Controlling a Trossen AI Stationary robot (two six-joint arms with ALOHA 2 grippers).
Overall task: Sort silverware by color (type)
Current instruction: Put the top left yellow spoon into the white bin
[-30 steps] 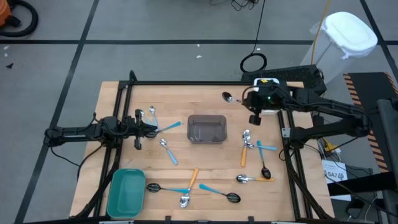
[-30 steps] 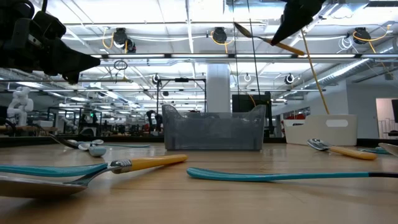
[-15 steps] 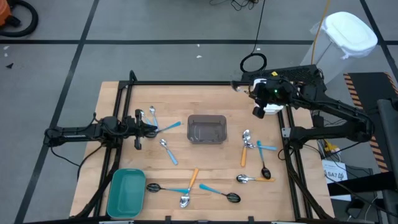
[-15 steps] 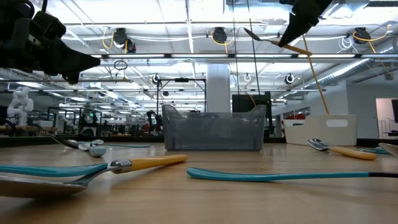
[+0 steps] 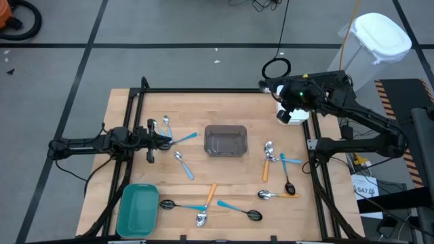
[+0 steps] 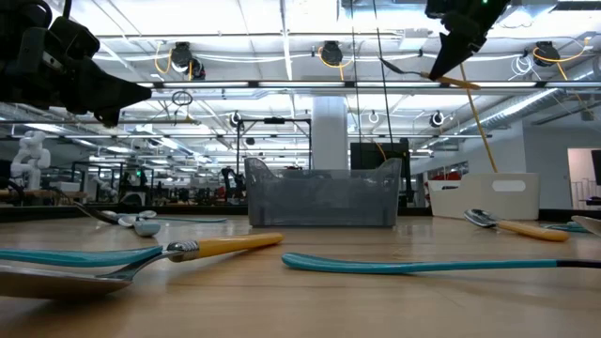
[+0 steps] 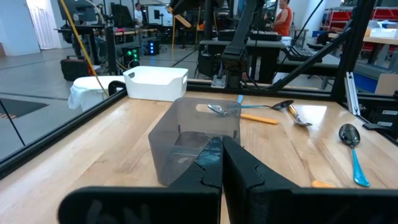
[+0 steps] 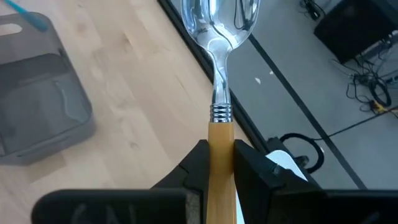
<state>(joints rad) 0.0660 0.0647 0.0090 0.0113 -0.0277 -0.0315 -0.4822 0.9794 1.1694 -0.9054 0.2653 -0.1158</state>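
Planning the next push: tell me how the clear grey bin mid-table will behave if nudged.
The grey bin looks thin-walled, clear plastic and empty, so it is probably light and would slide easily on the smooth wooden table. Its low, wide shape suggests it would skid rather than tip.

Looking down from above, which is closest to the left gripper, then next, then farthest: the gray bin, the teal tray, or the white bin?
1. Gray bin, mid-table, just past the left gripper.
2. Teal tray, near-left corner.
3. White bin, far right edge.
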